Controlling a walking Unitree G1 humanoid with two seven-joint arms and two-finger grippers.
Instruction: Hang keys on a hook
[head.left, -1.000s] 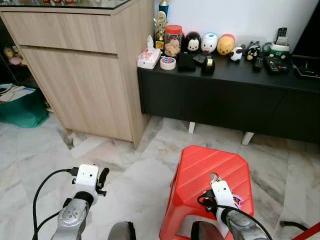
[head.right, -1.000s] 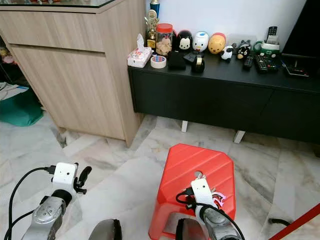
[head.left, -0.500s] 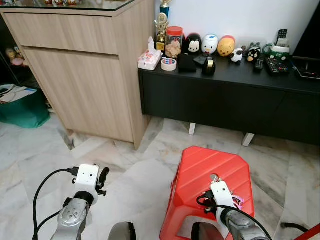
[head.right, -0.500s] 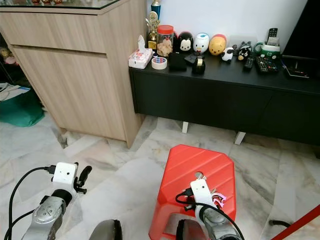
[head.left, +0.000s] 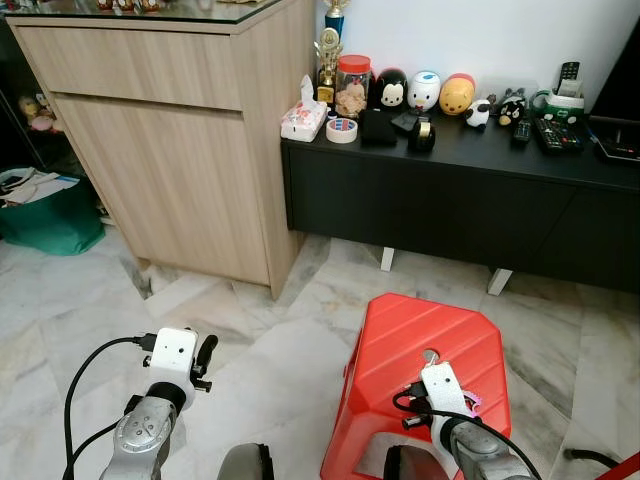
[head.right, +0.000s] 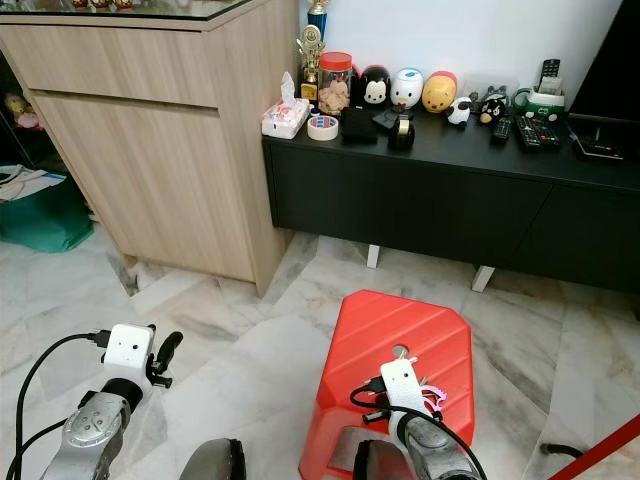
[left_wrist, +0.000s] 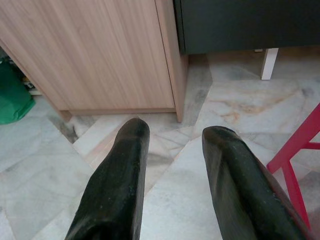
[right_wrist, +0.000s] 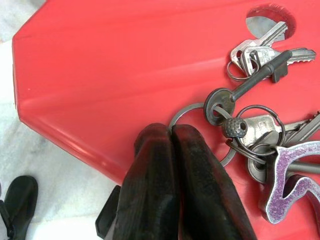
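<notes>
Left pincer (left_wrist: 172, 165) low over marble floor (head.left: 260, 350), fingers spread, nothing held; idle, parked clear of work. Wooden cabinet (head.left: 170, 150) ahead-left, black desk (head.left: 470, 190) of figurines beyond. Right pincer (right_wrist: 172, 131) down on red stool (right_wrist: 100, 75), fingers pressed together on large ring of keys (right_wrist: 250, 130), probably for lift. Bunch flat on stool top, beside hole. No hook visible.

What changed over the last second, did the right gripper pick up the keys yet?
Very little changed. The camera tilted slightly, so the whole scene shifted. The right gripper stays low over the red stool, fingers closed at the big ring of the keys, which still lie on the stool top, not lifted. The left gripper remains open and idle above the floor.
</notes>
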